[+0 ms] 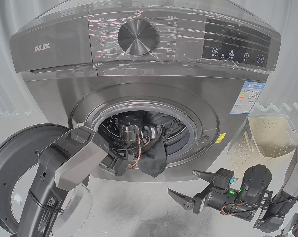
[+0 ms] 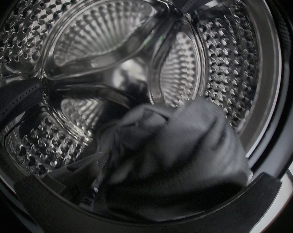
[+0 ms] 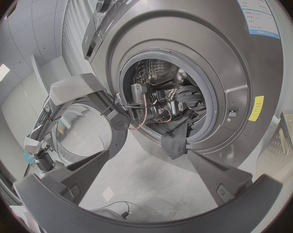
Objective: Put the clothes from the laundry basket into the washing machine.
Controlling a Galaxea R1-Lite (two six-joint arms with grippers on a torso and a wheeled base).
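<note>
While the left pincer [image 1: 155, 132] sits in the washing machine [image 1: 139, 83] drum against a dark garment [image 1: 154, 158], grip impossible to tell, the cloth hangs half over the door rim; the right pincer [image 1: 181, 181] gapes wide, holding nothing, near the laundry basket [image 1: 241, 148]

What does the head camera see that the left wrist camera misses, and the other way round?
The head view adds the washing machine's dial, its open door, the laundry basket and the open right gripper. The left wrist view adds the drum's perforated inner wall, seen from inside. Both show the dark garment at the drum's mouth.
</note>
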